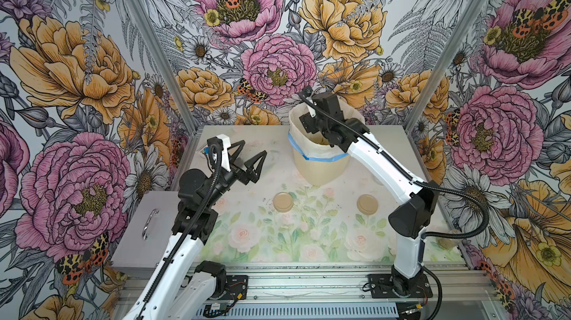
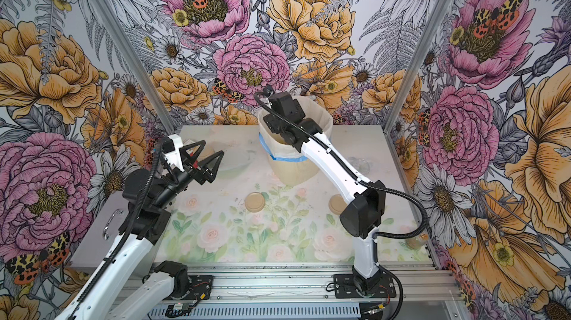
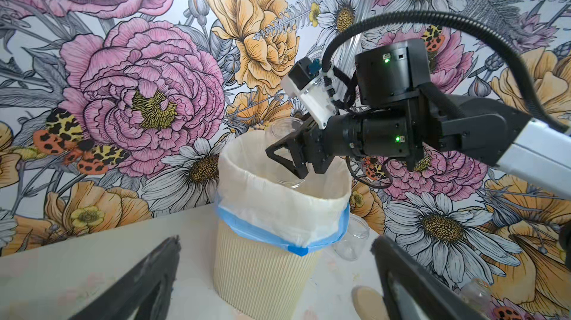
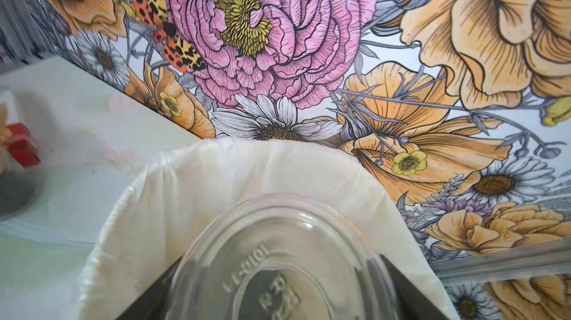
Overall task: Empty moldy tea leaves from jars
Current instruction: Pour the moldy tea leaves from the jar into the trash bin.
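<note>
Left wrist view showed the right gripper half-closed on a clear jar, tipped mouth-down over the bin at frame centre. In both top views the left gripper hung left of centre, jaws wide apart, holding nothing. Two lids lay on the table below the bin.

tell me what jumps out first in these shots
The loud floral wallpaper covers every wall. At the back of the table, the right end effector holds a clear jar tipped mouth-down over the cream ribbed bin. The left end effector hangs open and empty left of the bin, and two tan lids lie in front of it.
</note>
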